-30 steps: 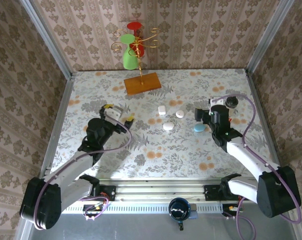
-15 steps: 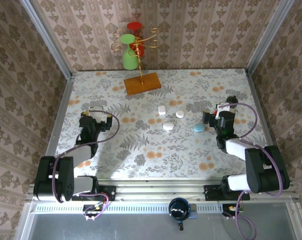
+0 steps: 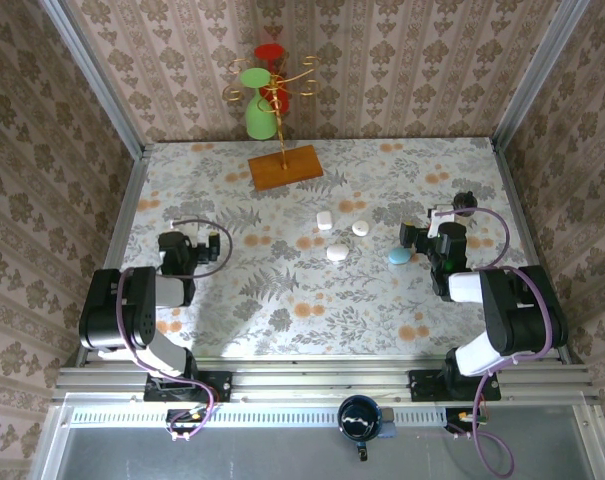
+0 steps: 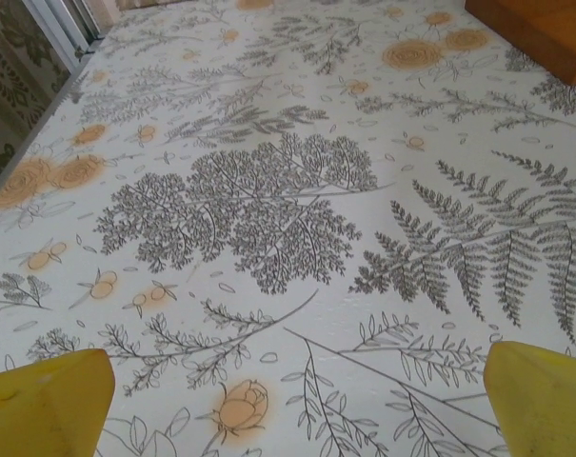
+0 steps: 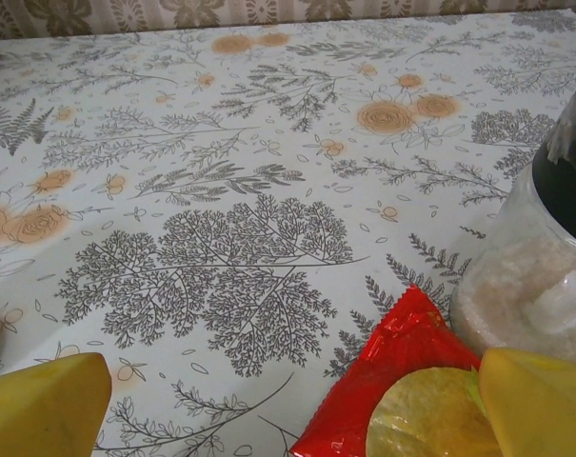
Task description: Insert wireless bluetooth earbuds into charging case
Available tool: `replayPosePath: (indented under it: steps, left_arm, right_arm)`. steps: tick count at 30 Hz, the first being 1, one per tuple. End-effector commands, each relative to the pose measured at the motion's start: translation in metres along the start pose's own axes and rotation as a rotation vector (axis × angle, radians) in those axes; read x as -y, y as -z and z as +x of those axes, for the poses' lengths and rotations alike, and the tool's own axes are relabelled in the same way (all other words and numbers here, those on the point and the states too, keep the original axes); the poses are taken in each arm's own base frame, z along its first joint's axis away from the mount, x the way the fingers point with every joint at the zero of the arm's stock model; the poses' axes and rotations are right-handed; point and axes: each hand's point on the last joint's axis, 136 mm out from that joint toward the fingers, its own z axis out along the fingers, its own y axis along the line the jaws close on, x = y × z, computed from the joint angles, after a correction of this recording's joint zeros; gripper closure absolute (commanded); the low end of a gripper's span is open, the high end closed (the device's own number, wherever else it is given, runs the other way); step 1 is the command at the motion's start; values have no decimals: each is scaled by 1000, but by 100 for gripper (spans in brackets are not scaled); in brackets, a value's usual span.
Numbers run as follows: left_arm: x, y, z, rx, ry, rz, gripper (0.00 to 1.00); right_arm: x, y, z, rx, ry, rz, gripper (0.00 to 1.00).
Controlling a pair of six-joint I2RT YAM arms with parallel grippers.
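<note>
You are looking down on a desk [image 3: 282, 310] under a pale cloth printed with grey ferns and orange roses. It is boxed in by walls [image 3: 422, 70] of beige damask wallpaper, with aluminium posts [image 3: 92, 75] running up the back corners. At the back edge stands a wooden base [image 3: 285, 166] carrying a gold wire stand [image 3: 282, 130] hung with green and red pieces.

Your left arm [image 3: 117, 310] and right arm [image 3: 512, 310] are each folded low on their own side of the desk. In the left wrist view your left fingers [image 4: 45, 405] stand wide apart with nothing between them, only bare cloth, and a corner of the wooden base sits at the upper right. Your right fingers [image 5: 40, 405] are spread just as wide and hold nothing. Ahead of them lies a red packet [image 5: 383, 371] with a yellow-green disc [image 5: 430, 419] showing on it, just beside a clear jar [image 5: 516, 286] of white grains with a dark lid.

The charging cases sit mid-desk, between the two arms. Three white cases [image 3: 336, 253] lie in a loose group, and a pale blue case [image 3: 398, 256] lies just beside the right arm's wrist.
</note>
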Motion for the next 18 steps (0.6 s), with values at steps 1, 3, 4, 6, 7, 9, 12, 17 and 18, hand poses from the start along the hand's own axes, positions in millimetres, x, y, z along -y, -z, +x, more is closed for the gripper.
replayPosePath:
  steps: [1, 3, 4, 6, 7, 9, 12, 17, 18]
  left_arm:
    - [-2, -3, -26, 78, 22, -6, 0]
    - [-2, -3, -26, 82, 18, -9, 0]
    - [-1, -3, -26, 78, 18, -8, 0]
    - [-1, -3, -26, 80, 17, -9, 0]
    - [-2, -3, -27, 82, 17, -10, 0]
    - [-1, -3, -26, 81, 16, -10, 0]
    - [-1, -3, -26, 80, 16, -11, 0]
    - [-1, -3, -26, 78, 16, -9, 0]
    - [-1, -3, -27, 80, 17, -11, 0]
  right_arm:
    - [-1, -1, -12, 44, 6, -11, 0]
    - [-1, -1, -12, 44, 6, -11, 0]
    - [-1, -1, -13, 45, 6, -11, 0]
    - [-1, -1, -13, 46, 7, -11, 0]
    - [-1, -1, -13, 45, 6, -11, 0]
    - [-1, -1, -13, 46, 6, -11, 0]
    - [-2, -1, -12, 44, 7, -11, 0]
    - [-2, -1, -12, 43, 9, -8, 0]
    - [-2, -1, -12, 43, 9, -7, 0]
